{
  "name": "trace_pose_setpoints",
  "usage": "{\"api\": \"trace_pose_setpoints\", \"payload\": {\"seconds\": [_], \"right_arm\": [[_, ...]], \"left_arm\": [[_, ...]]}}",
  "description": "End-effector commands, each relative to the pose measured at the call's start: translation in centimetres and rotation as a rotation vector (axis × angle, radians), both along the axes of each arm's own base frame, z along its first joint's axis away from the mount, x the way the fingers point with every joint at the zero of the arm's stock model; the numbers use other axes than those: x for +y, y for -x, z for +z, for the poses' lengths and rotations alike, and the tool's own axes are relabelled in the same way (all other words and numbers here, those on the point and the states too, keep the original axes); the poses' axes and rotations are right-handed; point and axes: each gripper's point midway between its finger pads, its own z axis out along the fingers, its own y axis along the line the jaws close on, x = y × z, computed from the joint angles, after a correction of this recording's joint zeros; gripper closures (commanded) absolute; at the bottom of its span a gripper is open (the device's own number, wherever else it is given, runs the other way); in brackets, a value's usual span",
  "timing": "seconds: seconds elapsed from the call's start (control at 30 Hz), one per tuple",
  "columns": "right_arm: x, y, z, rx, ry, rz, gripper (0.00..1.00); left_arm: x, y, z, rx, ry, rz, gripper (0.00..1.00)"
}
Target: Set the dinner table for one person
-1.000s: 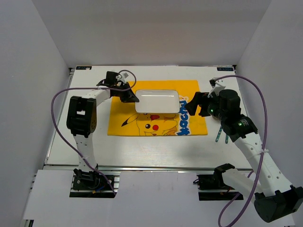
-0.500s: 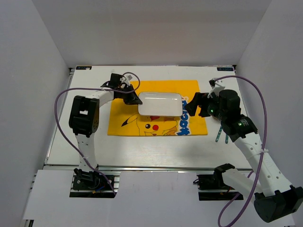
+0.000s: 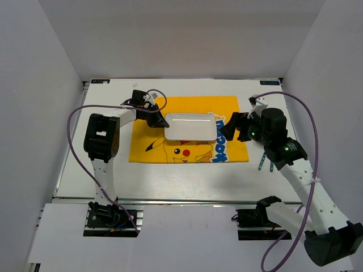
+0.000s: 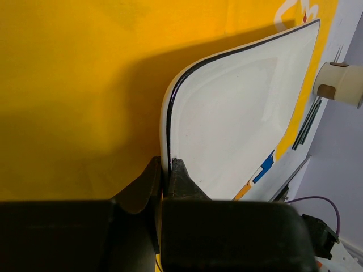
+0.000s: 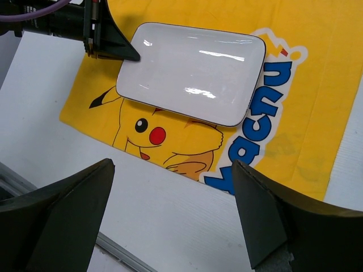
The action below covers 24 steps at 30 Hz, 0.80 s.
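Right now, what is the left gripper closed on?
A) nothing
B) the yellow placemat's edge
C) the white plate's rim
C: the left wrist view shows the left gripper pinching the dark-lined rim of the white plate, with the yellow placemat beneath.

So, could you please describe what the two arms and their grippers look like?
The left arm and right arm have white links, black joint housings and a looping purple cable each. The left gripper and right gripper have black wedge-shaped fingers. Green lights glow on the right arm.
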Motion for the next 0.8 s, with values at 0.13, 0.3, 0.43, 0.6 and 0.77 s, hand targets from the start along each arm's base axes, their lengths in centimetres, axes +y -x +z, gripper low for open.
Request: {"api": "trace_pose_setpoints", "payload": {"seconds": [0.13, 0.3, 0.43, 0.6, 0.77], "right_arm": [[0.4, -0.6, 0.5, -0.030, -0.013, 0.018, 0.11], [0.6, -0.6, 0.3, -0.023, -0.018, 0.028, 0.11], [0.8, -0.5, 0.2, -0.018, -0.023, 0.036, 0.11], [0.9, -0.5, 0.2, -0.021, -0.028, 0.043, 0.11], [0.9, -0.5, 0.1, -0.020, -0.027, 0.041, 0.11]], "left_arm": [[-1.1, -1.7, 6.5, -0.137, 0.134, -0.051, 1.00], [-0.9, -1.8, 6.3, -0.132, 0.114, -0.038, 1.00], [-0.6, -2.0, 5.6, -0.121, 0.092, -0.022, 0.92], [-0.2, -2.2, 5.0, -0.106, 0.062, -0.001, 0.77], [0.3, -2.3, 4.5, -0.095, 0.024, 0.029, 0.68]]}}
